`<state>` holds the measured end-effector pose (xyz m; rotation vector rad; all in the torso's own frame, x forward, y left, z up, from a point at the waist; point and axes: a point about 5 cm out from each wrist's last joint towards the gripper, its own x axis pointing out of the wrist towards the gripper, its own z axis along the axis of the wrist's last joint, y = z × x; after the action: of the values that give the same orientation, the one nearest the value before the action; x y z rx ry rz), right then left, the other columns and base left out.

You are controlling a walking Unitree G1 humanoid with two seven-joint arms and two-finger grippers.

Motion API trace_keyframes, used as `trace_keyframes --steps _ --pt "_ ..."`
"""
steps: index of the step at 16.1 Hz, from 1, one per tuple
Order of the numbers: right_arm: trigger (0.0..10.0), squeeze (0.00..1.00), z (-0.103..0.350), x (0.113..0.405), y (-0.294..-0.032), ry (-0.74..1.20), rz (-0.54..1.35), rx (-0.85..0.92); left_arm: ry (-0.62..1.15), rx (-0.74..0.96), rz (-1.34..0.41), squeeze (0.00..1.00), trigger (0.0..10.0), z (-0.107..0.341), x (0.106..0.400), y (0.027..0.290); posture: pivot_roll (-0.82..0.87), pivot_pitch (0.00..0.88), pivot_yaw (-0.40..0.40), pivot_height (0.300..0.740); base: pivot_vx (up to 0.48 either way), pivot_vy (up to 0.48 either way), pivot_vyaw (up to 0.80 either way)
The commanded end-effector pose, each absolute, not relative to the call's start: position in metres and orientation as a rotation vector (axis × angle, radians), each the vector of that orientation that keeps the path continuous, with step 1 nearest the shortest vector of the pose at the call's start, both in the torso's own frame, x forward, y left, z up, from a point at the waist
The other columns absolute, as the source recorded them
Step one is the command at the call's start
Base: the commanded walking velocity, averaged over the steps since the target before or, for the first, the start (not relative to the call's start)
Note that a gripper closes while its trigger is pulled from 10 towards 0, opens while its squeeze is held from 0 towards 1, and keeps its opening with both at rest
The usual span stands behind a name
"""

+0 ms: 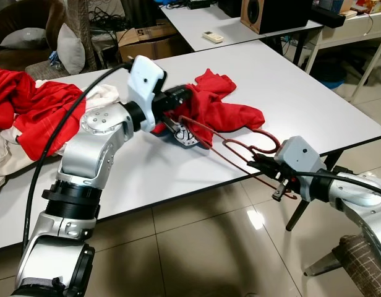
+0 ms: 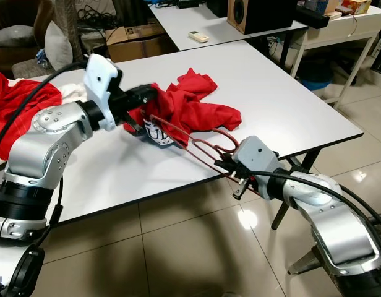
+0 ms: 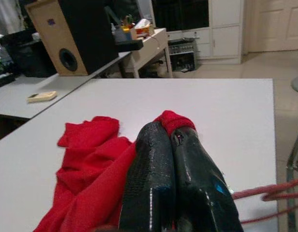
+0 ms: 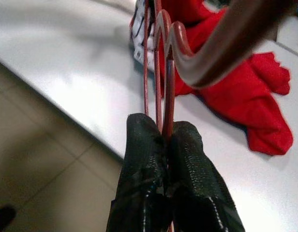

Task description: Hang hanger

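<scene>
A red garment [image 1: 222, 106] lies on the white table [image 1: 289, 86], with a printed white patch near its lower edge. My left gripper [image 1: 178, 99] is shut on a fold of this red cloth [image 3: 174, 121], its fingers [image 3: 154, 164] pressed together. A dark red wire hanger [image 1: 240, 145] reaches from in front of the garment out past the table's front edge. My right gripper [image 1: 265, 166] is shut on the hanger's wire [image 4: 164, 96] near its hook [image 4: 226, 43], just off the table's edge.
More red and white clothing [image 1: 29, 111] is heaped at the table's left end. A second white desk [image 1: 221, 25] with a remote and a speaker [image 1: 274, 12] stands behind. A chair's legs [image 1: 320, 260] stand on the tiled floor to the right.
</scene>
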<state>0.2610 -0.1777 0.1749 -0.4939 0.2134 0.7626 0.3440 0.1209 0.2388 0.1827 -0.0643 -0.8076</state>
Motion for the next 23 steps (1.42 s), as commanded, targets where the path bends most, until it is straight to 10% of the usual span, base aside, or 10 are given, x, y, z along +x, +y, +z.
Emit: trace_keyframes --steps 1,6,15,23 --pt "10.0 0.00 0.179 0.263 -0.173 0.195 0.773 -0.488 -0.068 0.182 -0.828 0.00 0.0 0.241 0.342 0.119 -0.19 0.000 0.096 0.740 0.000 0.000 0.00" --pt "10.0 0.00 0.163 0.258 -0.181 0.303 0.783 -0.594 -0.230 -0.040 -0.660 0.00 0.0 0.273 0.354 0.130 -0.20 0.000 0.096 0.740 0.000 0.000 0.00" --pt "10.0 0.00 0.196 0.262 -0.212 0.202 0.661 -0.541 -0.119 0.220 -0.494 0.00 0.0 0.253 0.364 0.156 -0.18 0.000 0.099 0.740 0.000 0.000 0.00" --pt "10.0 0.00 0.186 0.264 -0.188 0.193 0.779 -0.483 -0.072 0.282 -0.427 0.00 0.0 0.239 0.362 0.165 -0.17 0.000 0.087 0.740 0.000 0.000 0.00"
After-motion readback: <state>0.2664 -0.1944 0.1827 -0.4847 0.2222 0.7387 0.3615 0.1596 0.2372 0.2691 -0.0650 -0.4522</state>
